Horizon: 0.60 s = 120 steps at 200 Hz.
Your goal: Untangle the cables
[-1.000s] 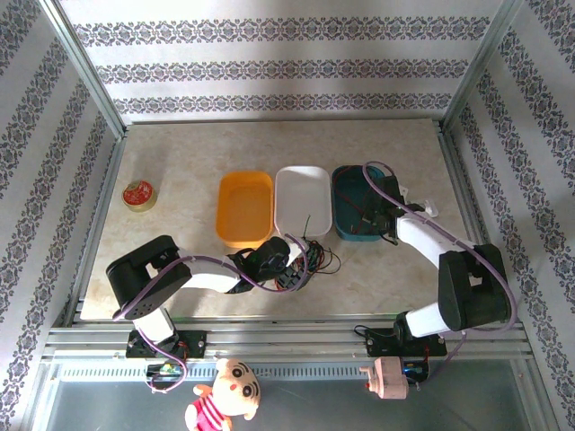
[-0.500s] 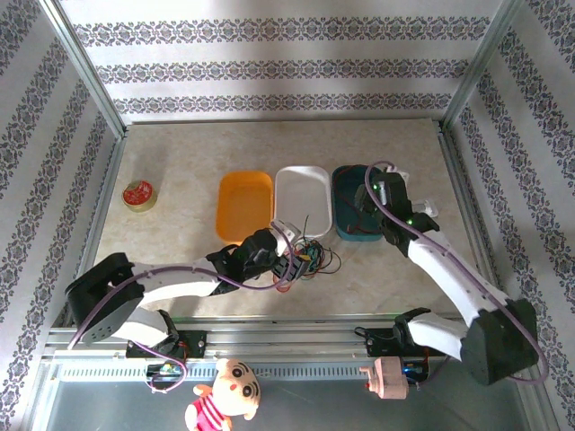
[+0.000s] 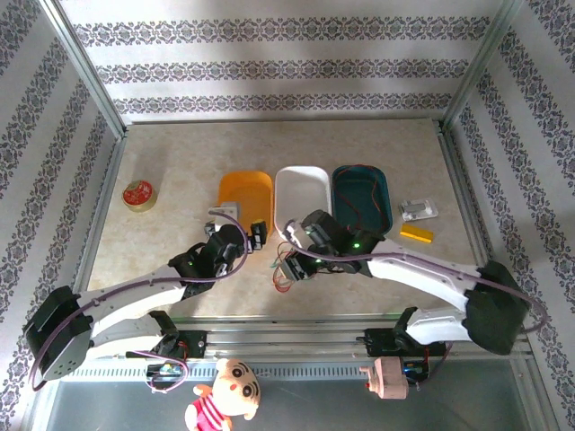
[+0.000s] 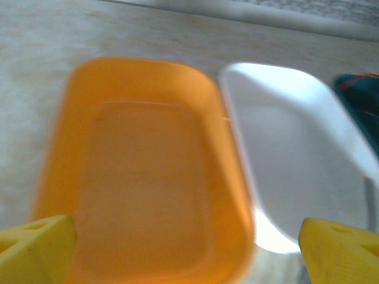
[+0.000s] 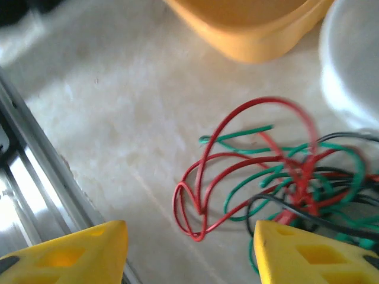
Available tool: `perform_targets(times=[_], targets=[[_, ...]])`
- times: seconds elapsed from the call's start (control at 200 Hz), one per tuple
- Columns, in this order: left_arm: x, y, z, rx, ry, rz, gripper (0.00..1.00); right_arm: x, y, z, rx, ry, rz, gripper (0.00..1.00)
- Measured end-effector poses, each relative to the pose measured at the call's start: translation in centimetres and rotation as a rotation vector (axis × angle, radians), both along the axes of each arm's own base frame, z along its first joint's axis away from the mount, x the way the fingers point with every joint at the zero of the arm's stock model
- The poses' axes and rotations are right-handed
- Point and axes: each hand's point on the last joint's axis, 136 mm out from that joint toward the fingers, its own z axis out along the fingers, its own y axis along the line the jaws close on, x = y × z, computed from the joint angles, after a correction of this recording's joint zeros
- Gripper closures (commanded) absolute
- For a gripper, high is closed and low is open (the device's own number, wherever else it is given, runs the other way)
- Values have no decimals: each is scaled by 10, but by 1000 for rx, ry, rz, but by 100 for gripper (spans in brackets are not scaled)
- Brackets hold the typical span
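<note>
Top external, table (image 3: 180,162): pale marbled top; three trays in a row mid-table, both arms reaching in from the near edge.
Right arm (image 3: 422,269): stretched leftward across the near side of the table, wrist just in front of the white tray.
Left arm (image 3: 135,296): stretched forward and rightward, wrist at the near end of the orange tray.
Orange tray (image 3: 244,202): leftmost of the row, nothing in it as seen from the left wrist.
White tray (image 3: 304,190): middle, touching or just beside the orange one; can't tell which.
Teal tray (image 3: 368,184): rightmost, one red strand (image 3: 355,211) lying inside.
Right gripper (image 5: 189,254): fingers apart, nothing clamped; hangs right over the tangle.
Left gripper (image 4: 188,251): fingers wide apart, empty, aimed at the orange tray.
Cables (image 5: 284,177): red, green and black strands knotted together on the bare table, just near of the white tray's near end, between the two grippers.
Long axis: from the right wrist the tangle runs across the gap between the fingers, dense knot towards the right finger, thin end towards the middle.
Red loop (image 5: 192,210): sticks out of the knot on its own, lying in front of the finger gap, apart from both fingers.
Nearer arm: right, clearly; the left gripper sits to the left of the tangle, beside it and not over it.
Judgement: the next grab probably falls to the right gripper, and that loose red loop looks like the easiest bite.
</note>
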Motion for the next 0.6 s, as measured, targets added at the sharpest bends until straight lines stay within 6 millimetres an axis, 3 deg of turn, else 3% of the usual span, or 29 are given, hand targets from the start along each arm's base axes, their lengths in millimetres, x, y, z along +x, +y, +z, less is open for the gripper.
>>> perform_targets(times=[0.165, 0.37, 0.6], targets=[[-3, 30, -9, 23, 35, 124, 4, 8, 15, -15, -47, 13, 47, 44], [-8, 36, -16, 15, 54, 149, 4, 22, 31, -14, -43, -7, 64, 47], [-10, 36, -19, 13, 61, 143, 4, 23, 32, -24, -61, 8, 64, 50]])
